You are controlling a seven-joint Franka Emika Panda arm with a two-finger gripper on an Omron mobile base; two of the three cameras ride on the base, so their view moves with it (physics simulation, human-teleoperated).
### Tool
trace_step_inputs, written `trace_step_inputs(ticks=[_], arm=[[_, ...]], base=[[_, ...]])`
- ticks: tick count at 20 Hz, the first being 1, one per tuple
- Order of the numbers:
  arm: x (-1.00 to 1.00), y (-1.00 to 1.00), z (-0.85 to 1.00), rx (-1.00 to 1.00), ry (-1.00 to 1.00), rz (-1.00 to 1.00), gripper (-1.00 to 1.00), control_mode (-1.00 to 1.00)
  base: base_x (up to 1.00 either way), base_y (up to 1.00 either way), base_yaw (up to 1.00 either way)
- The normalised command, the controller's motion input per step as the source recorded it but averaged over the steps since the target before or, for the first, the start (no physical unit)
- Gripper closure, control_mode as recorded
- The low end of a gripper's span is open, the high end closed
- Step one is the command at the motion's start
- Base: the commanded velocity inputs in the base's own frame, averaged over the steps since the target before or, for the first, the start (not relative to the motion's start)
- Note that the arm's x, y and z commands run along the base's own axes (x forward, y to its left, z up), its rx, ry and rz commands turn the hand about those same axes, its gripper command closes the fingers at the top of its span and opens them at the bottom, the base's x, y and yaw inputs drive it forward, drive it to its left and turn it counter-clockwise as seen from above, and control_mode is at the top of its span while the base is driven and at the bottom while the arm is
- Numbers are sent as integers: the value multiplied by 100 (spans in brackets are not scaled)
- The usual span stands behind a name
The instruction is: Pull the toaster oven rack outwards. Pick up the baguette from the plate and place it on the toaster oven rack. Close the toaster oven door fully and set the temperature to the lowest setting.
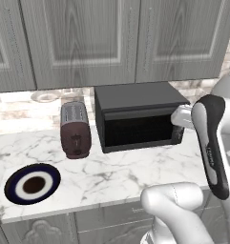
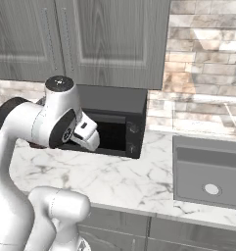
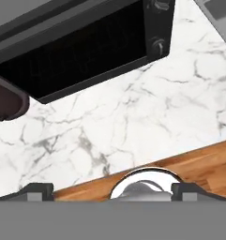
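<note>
The black toaster oven [image 1: 135, 112] stands at the back of the marble counter. Its door [image 3: 81, 51] lies flat against the front, and nothing can be made out behind its dark window. Two knobs [image 3: 157, 45] sit on the control strip at its right side. My gripper [image 3: 112, 191] hovers open and empty in front of the oven's right end [image 2: 93, 143], well above the counter, pointing down towards it. The navy plate [image 1: 32, 184] with its white ring rests bare at the counter's front left. The baguette and the rack are out of view.
A maroon-and-silver slot toaster [image 1: 75, 128] stands just left of the oven. A grey sink [image 2: 210, 171] is sunk into the counter to the right. Grey wall cabinets [image 1: 111, 38] hang above. Wooden floor [image 3: 199, 161] lies beyond the counter's front edge.
</note>
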Motion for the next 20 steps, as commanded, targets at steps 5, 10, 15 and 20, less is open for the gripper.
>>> trace_step_inputs(ticks=[5, 10, 15, 20], arm=[[0, -25, -2, 20, -29, -10, -100, -100], [0, -24, -2, 23, -26, -15, -100, -100], [0, -16, 0, 25, -18, -19, -100, -100], [0, -15, 0, 30, -3, -21, -100, -100]], base=[[0, 0, 0], [0, 0, 0], [0, 0, 0], [0, 0, 0]])
